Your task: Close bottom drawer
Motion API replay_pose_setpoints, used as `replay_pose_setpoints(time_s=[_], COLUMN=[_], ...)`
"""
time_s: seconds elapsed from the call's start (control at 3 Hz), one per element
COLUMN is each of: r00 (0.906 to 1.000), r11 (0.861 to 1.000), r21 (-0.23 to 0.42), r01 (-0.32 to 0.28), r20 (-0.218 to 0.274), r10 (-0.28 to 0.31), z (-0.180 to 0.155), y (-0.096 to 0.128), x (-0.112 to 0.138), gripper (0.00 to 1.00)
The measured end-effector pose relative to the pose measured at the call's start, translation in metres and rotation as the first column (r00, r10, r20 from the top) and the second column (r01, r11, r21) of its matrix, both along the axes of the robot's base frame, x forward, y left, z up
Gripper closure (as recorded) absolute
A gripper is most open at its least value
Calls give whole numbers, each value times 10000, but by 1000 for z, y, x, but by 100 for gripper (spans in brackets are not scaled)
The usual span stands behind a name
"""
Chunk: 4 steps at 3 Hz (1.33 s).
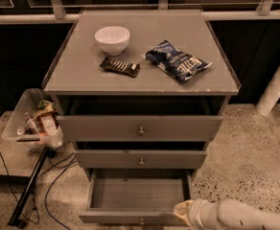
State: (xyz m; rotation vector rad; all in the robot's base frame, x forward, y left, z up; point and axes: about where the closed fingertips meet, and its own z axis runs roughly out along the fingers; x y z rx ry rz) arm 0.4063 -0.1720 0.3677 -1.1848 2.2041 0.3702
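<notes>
The bottom drawer (130, 195) of the grey cabinet (140, 80) is pulled well out, and its shallow box shows nothing inside. Its front edge with the small round knob (141, 221) lies at the bottom of the view. My gripper (183, 211), at the end of the white arm (245, 217), comes in from the lower right. It sits at the front right corner of the bottom drawer, and its tip is fully in view. The middle drawer (141, 159) and top drawer (140, 127) stand slightly out.
On the cabinet top are a white bowl (112, 39), a dark snack bar (120, 66) and a blue chip bag (177, 61). A clear bin of rubbish (34, 121) and a black stand with cables (29, 188) are at the left. A white post (276, 85) stands at the right.
</notes>
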Motion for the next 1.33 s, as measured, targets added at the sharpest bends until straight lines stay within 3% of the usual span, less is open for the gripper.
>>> replay_pose_setpoints(time_s=[0.67, 1.33], r00=[9995, 9895], r11=[9992, 9891], r21=[-237, -353], r01=[-320, -1431], r20=[-55, -276], r10=[319, 1422], z=[-8, -68], y=[6, -5], x=[-4, -17], gripper=[100, 100])
